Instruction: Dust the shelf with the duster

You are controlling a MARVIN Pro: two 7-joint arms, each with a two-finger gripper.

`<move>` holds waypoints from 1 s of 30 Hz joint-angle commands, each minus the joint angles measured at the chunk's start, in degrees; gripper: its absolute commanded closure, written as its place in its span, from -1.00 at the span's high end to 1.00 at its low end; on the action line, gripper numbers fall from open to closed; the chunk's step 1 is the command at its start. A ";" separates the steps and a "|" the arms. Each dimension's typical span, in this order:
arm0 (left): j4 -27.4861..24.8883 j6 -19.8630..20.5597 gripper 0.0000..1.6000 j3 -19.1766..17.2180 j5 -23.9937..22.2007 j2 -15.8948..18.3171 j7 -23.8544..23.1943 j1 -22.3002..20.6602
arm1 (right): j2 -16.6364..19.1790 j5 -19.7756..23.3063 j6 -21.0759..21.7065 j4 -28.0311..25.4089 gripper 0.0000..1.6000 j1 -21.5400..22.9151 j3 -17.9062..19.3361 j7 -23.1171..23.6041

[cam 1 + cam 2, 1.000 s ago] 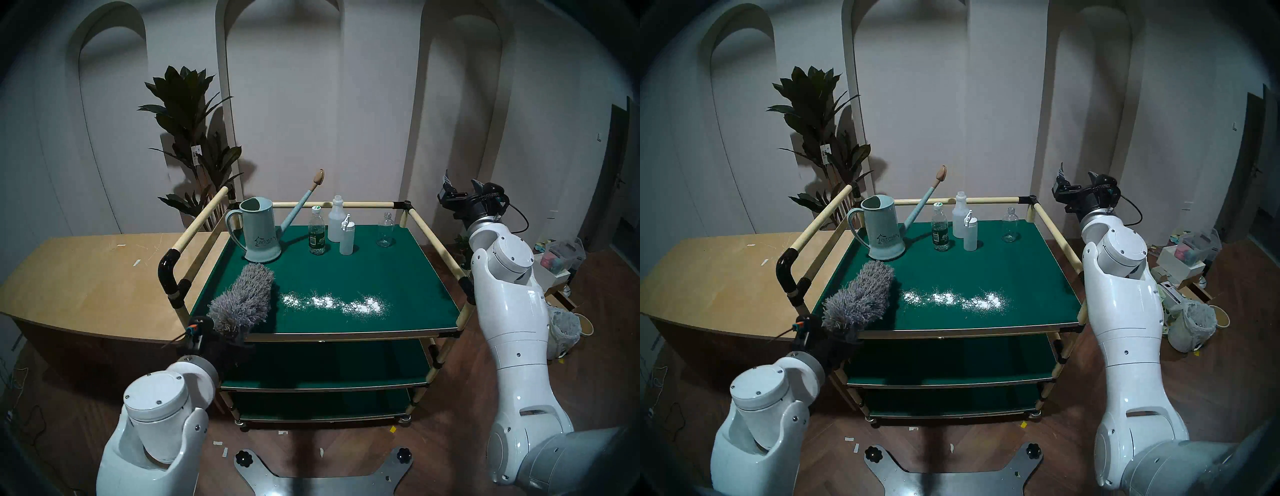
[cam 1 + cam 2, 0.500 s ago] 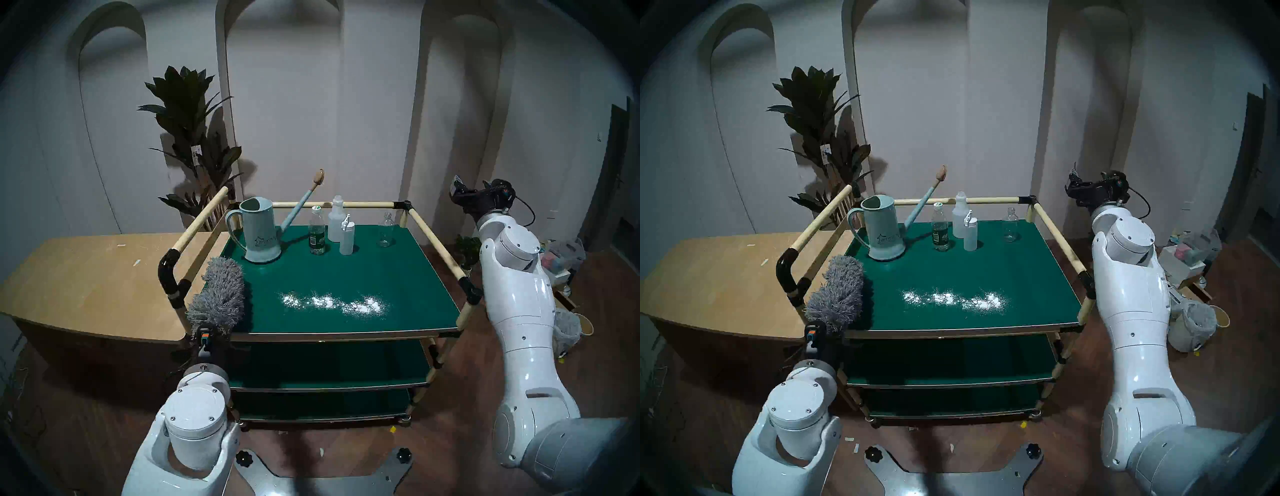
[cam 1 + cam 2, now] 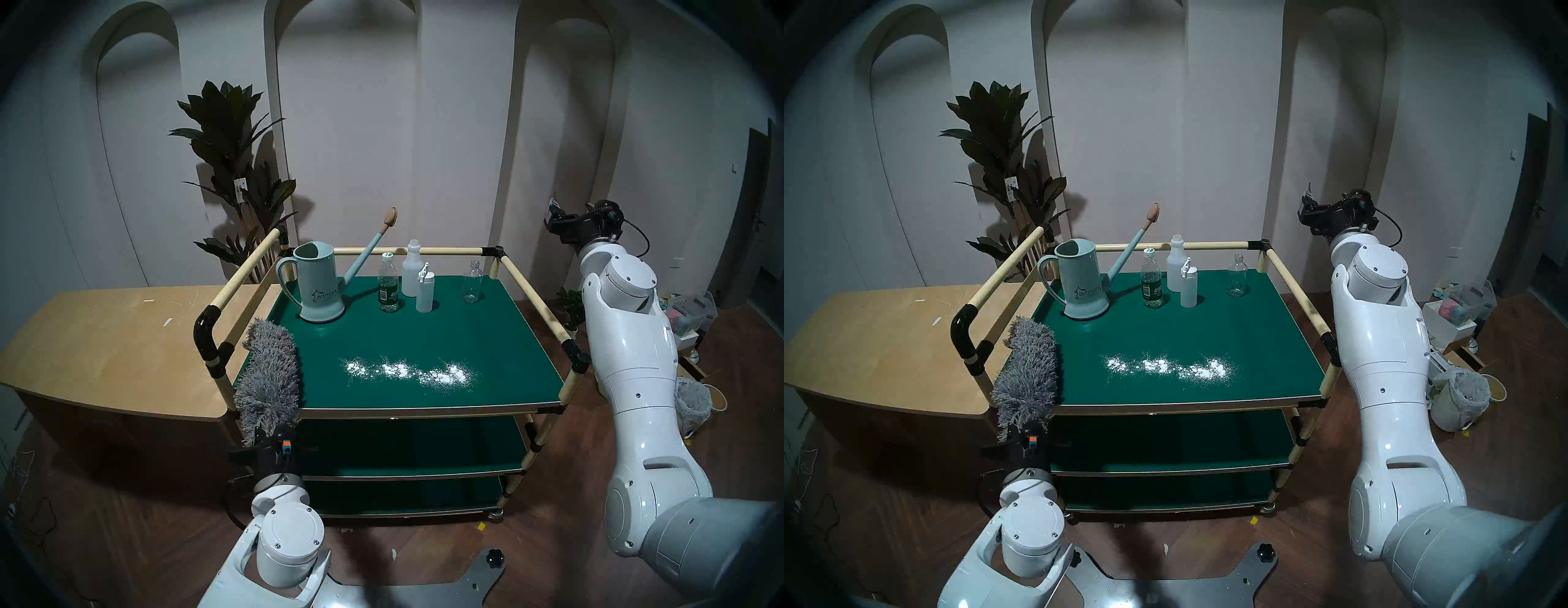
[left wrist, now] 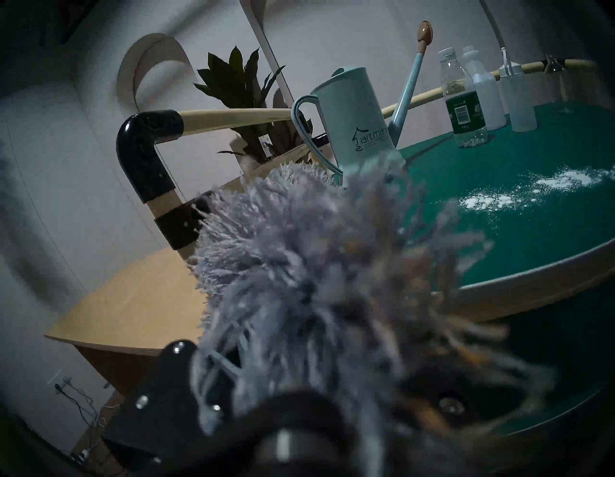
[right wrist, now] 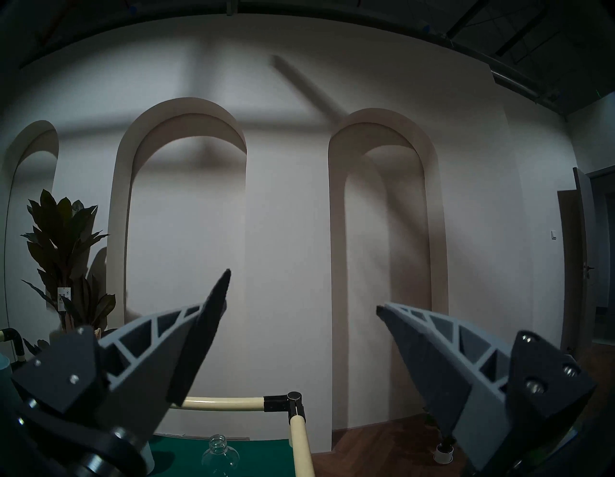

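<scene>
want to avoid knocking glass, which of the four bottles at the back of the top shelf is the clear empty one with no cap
The clear glass bottle, standing alone nearest the right rail. It is see-through, empty and uncapped; the other three cluster left of it: a green-labelled water bottle and two frosted white ones.

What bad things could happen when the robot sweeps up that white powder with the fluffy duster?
The duster lies along the shelf's left side, with the white powder to its right. A sweep that way could push powder over the open front edge onto the lower tiers or the floor. Swung too far back, it might knock the watering can or the water bottle.
</scene>
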 commanded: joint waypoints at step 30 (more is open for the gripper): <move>5.23 -28.33 -1.00 -4.06 -22.52 11.79 -16.31 0.81 | 4.57 2.31 6.42 -7.70 1.00 -5.88 2.13 7.40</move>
